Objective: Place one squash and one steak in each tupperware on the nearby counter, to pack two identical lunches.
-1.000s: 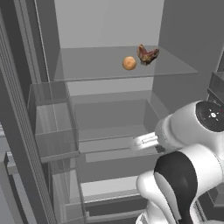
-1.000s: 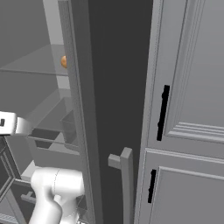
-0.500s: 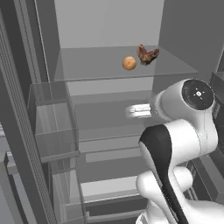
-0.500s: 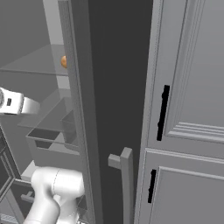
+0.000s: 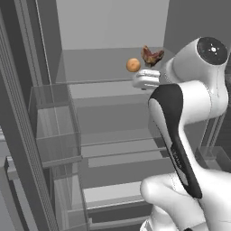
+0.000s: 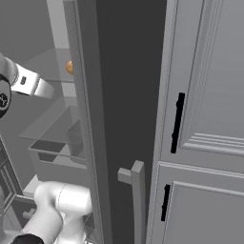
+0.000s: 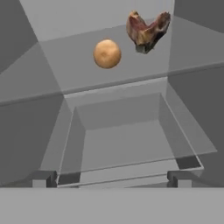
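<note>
the gripper (image 7: 112, 183) is wide open and empty; the squash (image 7: 107, 54) lies ahead on the glass shelf (image 7: 65, 70), steak (image 7: 146, 29) beside it.

In your right base view the open door's edge (image 6: 83, 119) hides most of the squash (image 6: 69, 67), leaving you just an orange sliver. In the left base view the arm (image 5: 180, 122) is just right of the steak. The gripper's (image 7: 112, 179) fingertips (image 7: 43, 178) are visible near the hand view's bottom.

Two rear base cameras plus close hand camera (shared squash (image 5: 133, 65)).
</note>
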